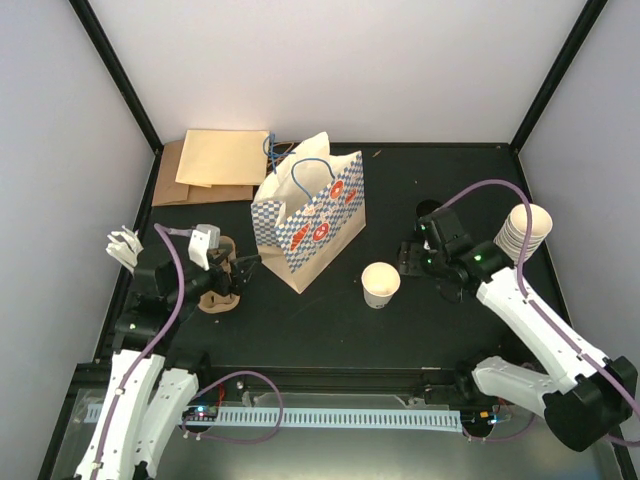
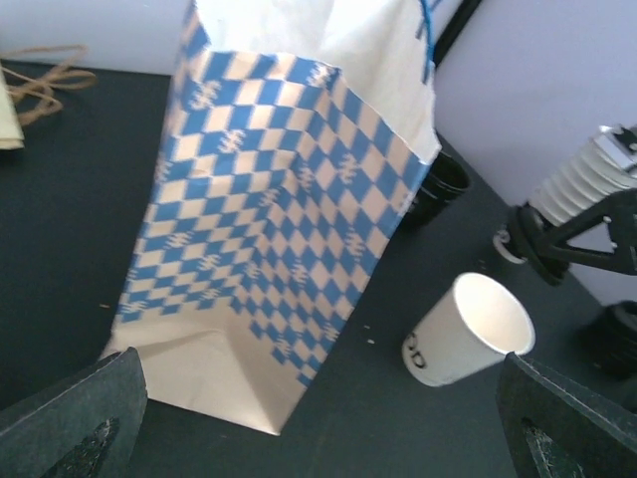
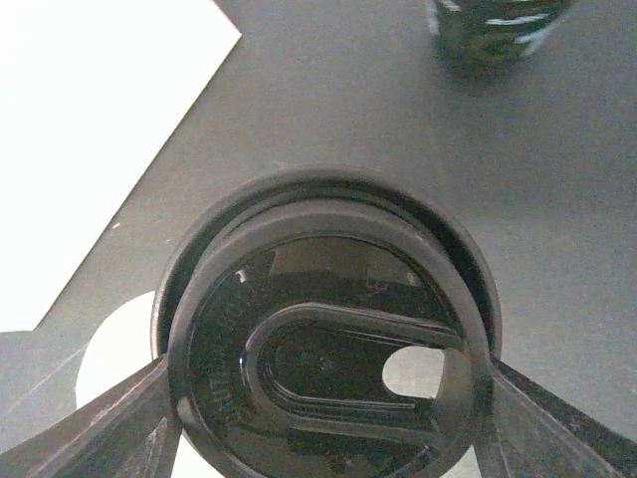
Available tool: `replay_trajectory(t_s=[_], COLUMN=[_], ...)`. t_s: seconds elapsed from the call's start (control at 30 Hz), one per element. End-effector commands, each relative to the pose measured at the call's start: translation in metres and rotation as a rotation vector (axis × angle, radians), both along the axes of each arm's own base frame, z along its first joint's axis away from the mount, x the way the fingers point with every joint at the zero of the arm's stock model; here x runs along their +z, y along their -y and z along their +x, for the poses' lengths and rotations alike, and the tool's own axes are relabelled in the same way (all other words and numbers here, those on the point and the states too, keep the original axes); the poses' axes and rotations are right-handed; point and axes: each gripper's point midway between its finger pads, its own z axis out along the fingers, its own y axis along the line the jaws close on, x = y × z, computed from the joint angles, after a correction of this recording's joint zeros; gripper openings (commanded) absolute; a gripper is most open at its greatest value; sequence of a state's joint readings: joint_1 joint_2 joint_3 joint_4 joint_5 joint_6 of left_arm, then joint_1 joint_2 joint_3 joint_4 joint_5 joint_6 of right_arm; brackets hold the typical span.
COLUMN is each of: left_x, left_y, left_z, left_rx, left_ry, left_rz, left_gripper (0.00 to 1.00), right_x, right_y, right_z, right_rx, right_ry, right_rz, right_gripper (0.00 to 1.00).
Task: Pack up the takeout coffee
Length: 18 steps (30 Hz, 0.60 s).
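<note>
Gripping the black lid (image 3: pixel 328 339) by its edge, jaws spread wide around it, the right gripper (image 1: pixel 408 258) hovered just beside the upright, uncovered cup (image 1: pixel 381 284) near the bag (image 1: pixel 310 215). Seating the lid well likely required centring it level over the cup before pressing down. The left gripper (image 1: pixel 240 272) stood fully open and empty.

Soft, even light from above filled the top view. The pale walls (image 1: pixel 350 70) read bright, and the dark desk (image 1: pixel 450 320) looked matte, with only faint shadows beside the paper bag (image 1: pixel 310 215) and the cup (image 1: pixel 381 284). In the left wrist view the bag's upper part washed out to white, and the jaws of the left gripper (image 2: pixel 318 423) were blurred in the lower corners. In the right wrist view the black lid (image 3: pixel 328 349), close to the lens, carried glossy reflections. A white patch at upper left was blown out.
</note>
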State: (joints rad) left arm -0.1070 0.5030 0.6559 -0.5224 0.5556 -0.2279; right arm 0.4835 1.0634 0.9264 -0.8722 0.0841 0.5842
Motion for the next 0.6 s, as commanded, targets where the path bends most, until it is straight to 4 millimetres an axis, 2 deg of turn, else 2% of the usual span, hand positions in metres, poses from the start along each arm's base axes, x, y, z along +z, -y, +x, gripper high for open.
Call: replay_trajectory(t_s=[0.0,0.13,0.27,0.57], left_x=[0.021,0.026,0.020,-0.002], left_y=[0.026,0.040,0.062,0.106], left_z=[-0.019,-0.028,-0.033,-0.034], left_rx=[-0.155,-0.190,-0.230,-0.306], left_ry=[-0.025,-0.038,-0.072,-0.189], left_rz=[-0.104,-0.145,-0.169,-0.144], left_gripper=[0.99,0.99,0.99,0.99], right_x=[0.009,0.005,-0.006,-0.014], right_y=[-0.027,-0.044,-0.054,-0.058], right_z=[-0.017,-0.025,-0.029,-0.031], right_rx=[0.139,0.218,0.265,0.298], right_ry=[-0.033,-0.048,-0.074,-0.088], right_rz=[0.007,0.008,0.008,-0.014], right_gripper=[0.77,0.77,0.77,0.76])
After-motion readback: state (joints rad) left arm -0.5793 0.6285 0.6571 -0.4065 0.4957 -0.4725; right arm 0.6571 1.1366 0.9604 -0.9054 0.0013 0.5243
